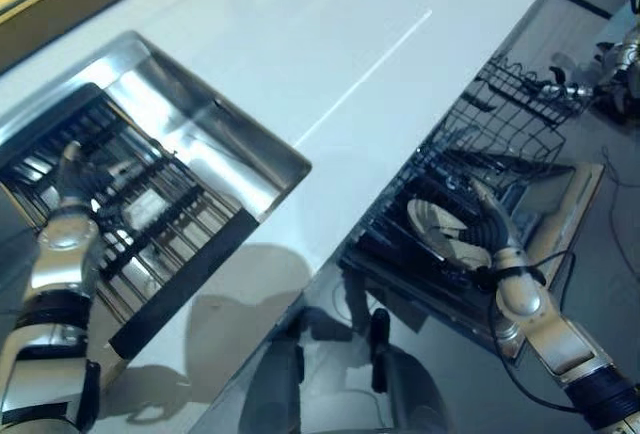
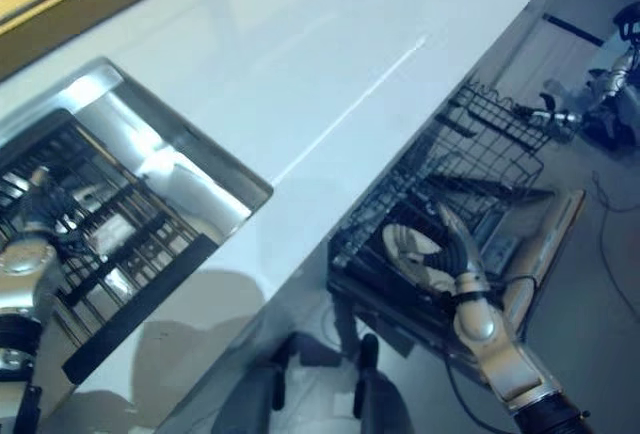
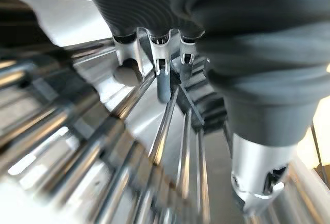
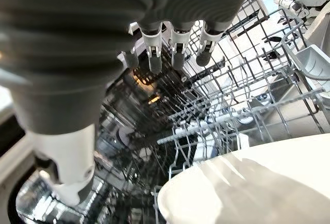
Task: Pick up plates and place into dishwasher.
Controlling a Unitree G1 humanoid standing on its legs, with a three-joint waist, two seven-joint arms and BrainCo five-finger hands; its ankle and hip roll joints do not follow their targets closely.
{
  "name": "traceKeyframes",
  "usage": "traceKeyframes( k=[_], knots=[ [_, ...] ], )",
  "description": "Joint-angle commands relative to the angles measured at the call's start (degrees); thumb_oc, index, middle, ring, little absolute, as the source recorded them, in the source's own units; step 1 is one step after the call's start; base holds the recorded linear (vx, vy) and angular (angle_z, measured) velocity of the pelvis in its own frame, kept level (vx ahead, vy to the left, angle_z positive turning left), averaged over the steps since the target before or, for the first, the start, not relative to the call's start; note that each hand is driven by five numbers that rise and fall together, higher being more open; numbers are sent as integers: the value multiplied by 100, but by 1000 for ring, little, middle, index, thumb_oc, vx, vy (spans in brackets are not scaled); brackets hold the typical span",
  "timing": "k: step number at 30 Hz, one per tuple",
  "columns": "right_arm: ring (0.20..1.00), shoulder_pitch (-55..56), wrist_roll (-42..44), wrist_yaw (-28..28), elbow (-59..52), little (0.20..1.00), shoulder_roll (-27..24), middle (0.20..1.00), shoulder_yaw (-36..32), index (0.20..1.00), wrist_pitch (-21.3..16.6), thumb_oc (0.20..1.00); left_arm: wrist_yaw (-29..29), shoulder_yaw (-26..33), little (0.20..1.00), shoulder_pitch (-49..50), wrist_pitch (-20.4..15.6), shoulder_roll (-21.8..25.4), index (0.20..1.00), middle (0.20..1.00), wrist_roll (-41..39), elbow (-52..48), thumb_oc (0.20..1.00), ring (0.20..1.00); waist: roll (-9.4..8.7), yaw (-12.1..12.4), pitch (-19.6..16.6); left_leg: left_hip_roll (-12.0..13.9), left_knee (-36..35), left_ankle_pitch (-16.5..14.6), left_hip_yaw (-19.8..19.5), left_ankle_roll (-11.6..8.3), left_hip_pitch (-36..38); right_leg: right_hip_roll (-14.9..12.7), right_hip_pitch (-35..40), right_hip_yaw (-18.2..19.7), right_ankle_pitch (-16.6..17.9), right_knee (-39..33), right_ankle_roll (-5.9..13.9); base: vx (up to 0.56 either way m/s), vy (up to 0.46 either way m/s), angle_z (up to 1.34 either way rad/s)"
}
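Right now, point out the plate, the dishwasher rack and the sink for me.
plate [image 1: 440, 229]: left eye view, on its white face, standing in the rack.
dishwasher rack [image 1: 520, 104]: left eye view, on its far wire wall.
sink [image 1: 225, 139]: left eye view, on its shiny sloping steel wall.

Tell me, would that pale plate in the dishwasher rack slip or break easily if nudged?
The plate looks rigid and glossy, so probably slippery and breakable if knocked. It stands tilted among the rack wires beside the right hand, so it might tip if pushed.

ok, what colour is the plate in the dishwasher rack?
White plate, clearest in the right wrist view, by the right hand.
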Motion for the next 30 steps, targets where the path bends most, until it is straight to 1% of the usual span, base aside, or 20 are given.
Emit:
traceKeyframes(
  k=[1,4,10,15,19,21,25,27,29,30],
  knots=[
    [1000,-452,131,-274,-343,1000,-104,1000,-160,1000,-236,1000,-242,-228,1000,940,425,-664,1000,1000,-349,1359,1000,1000,-475,-34,201,-274,355,-362,186,391,-358,-193,556,8,-481,258,220,1,-12,-8],
    [1000,-417,126,-248,-415,1000,-115,1000,-210,1000,-263,1000,-122,-54,1000,1158,344,-673,1000,1000,-440,1421,1000,1000,-492,41,209,-291,303,-359,142,390,-334,-178,598,-51,-515,242,199,-2,-3,1],
    [1000,-556,119,-315,-366,1000,-51,1000,-164,1000,-193,1000,-99,325,1000,1517,424,-665,1000,1000,-518,1582,1000,1000,-506,260,234,-333,253,-352,-2,382,-310,-171,688,-237,-599,258,157,-15,-23,9],
    [1000,-598,116,-283,-357,1000,-20,1000,-200,1000,-173,1000,19,448,1000,1876,489,-685,1000,1000,-40,1752,1000,1000,-504,394,229,-354,163,-351,-81,403,-231,-158,741,-329,-649,276,147,-20,-9,7],
    [1000,-659,139,-307,-387,1000,-55,1000,-185,1000,-140,1000,67,513,1000,2063,631,-672,1000,1000,200,2310,1000,1000,-515,443,221,-369,91,-352,-111,429,-172,-154,754,-370,-665,299,151,-17,0,2],
    [1000,-668,172,-298,-438,1000,-113,1000,-209,1000,-83,1000,56,554,1000,2162,746,-652,1000,1000,403,2673,1000,1000,-517,450,203,-387,71,-359,-109,448,-154,-163,747,-379,-658,322,156,-16,16,0],
    [1000,-660,167,-254,-499,1000,-174,1000,-271,1000,9,1000,191,663,1000,2411,997,-642,1000,1000,505,3308,1000,1000,-484,471,195,-426,23,-365,-136,483,-112,-186,706,-389,-637,397,168,-34,46,-4],
    [1000,-631,176,-201,-532,1000,-220,1000,-341,1000,17,1000,220,784,1000,2532,1212,-605,1000,1000,574,3575,1000,1000,-460,475,189,-453,-2,-374,-147,499,-80,-201,700,-391,-645,424,167,-31,56,-3],
    [1000,-584,197,-137,-575,1000,-285,1000,-435,1000,7,1000,231,913,1000,2709,1594,-570,1000,1000,699,3770,1000,1000,-408,493,172,-489,-57,-370,-172,509,-32,-224,710,-413,-647,435,167,-28,69,-1],
    [1000,-575,178,-85,-608,1000,-304,1000,-482,1000,18,1000,266,992,1000,2827,1720,-578,1000,1000,724,3858,1000,1000,-372,508,162,-509,-92,-360,-186,516,-6,-234,716,-424,-653,439,163,-18,64,-8]
  ],
)
